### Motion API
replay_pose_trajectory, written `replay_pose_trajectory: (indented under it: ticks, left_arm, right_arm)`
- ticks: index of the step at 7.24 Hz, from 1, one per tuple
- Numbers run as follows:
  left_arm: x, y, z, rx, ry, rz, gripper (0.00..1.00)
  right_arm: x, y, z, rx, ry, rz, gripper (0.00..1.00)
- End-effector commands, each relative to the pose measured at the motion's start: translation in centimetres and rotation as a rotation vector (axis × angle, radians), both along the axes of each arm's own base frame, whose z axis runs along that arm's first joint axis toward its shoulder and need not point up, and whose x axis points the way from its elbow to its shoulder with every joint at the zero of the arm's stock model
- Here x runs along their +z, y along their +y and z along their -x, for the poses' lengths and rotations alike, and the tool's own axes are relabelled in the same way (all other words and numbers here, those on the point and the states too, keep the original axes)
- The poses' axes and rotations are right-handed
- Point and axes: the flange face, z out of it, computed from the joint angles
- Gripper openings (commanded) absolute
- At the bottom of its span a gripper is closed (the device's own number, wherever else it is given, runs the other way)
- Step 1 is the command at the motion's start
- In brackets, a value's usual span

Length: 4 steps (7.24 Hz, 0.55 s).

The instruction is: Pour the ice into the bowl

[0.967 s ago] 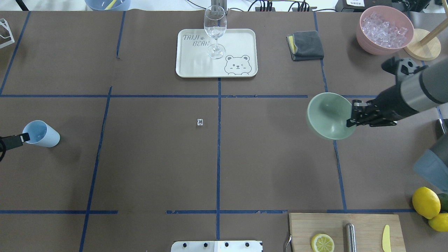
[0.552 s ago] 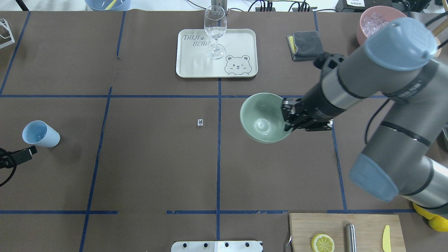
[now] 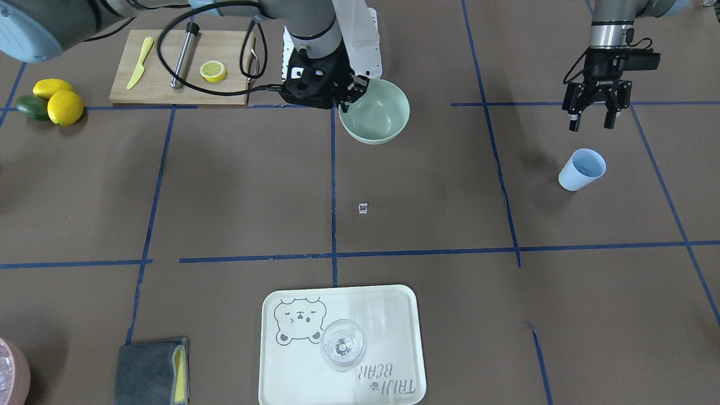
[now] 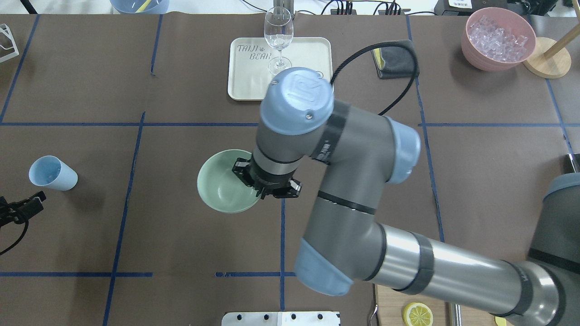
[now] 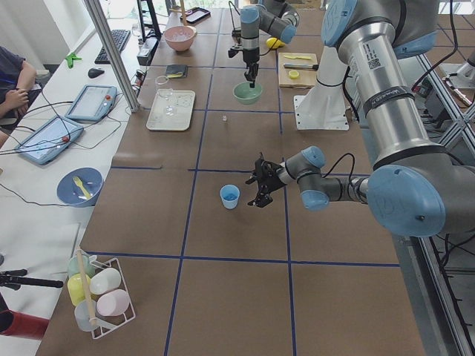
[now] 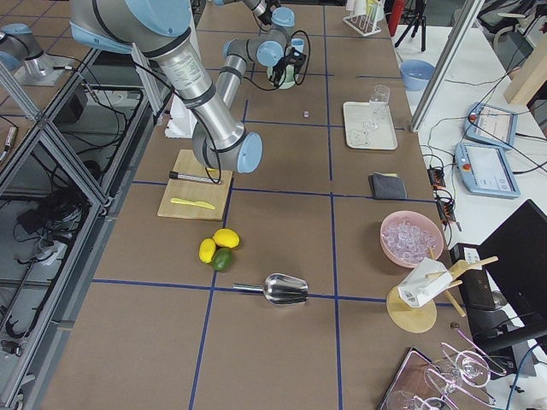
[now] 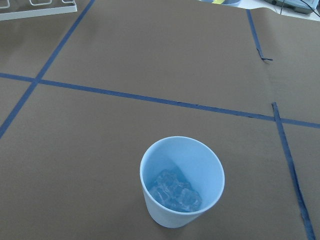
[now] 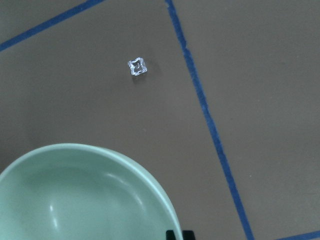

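Overhead exterior view: the right arm reaches across the middle of the table, and the right gripper (image 3: 353,91) is closed on the rim of the bowl (image 4: 223,186) – one finger inside the rim, one outside. The bowl hangs just left of the centre tape line, mouth up and with nothing in it. It is well clear of the table.

The ice (image 7: 175,192) lies heaped in the bottom of the light blue cup (image 7: 165,216), which stands upright on the far left side of the table, well apart from the bowl. The left gripper (image 3: 590,124) hovers on the near side of that cup, close to it but not touching, its two fingers spread wide with nothing between them.

A lone clear cube (image 3: 363,208) lies on the brown table cover on the far side of the bowl, near the centre tape line.

At the far middle a cream tray (image 4: 244,86) carries a wine glass (image 4: 278,34), standing upright. To its right lies a folded grey cloth (image 4: 390,59), and at the far right corner a pink container (image 4: 476,61) holds more clear cubes.
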Motion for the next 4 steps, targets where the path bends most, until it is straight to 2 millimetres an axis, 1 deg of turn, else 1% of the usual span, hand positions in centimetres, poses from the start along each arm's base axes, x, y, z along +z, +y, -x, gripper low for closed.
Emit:
replay_pose_trajectory:
  ticks: [1,2,3,4]
  left_arm:
    - [1.2,-0.4,-2.5,-0.028,-0.008,-0.036,1.0]
    - [1.3,-0.5,-3.5,-0.039,-0.007,-0.053,1.0]
    - [1.3,-0.9,-4.6,-0.069,-0.009,-0.081,1.0]
    - [1.6,-1.1,-4.7,-0.092,-0.021,-0.1,1.0]
  right_arm:
    - [-2.8,0.6,6.9,-0.023,0.037,0.007,0.0]
    - [-3.6,-0.5,9.6,-0.005,0.04,0.016,0.0]
    - [-3.4,-1.3,11.4,-0.005,0.058,0.024,0.0]
    - [-2.9,-1.8,12.2,0.004,0.074,0.019,0.0]
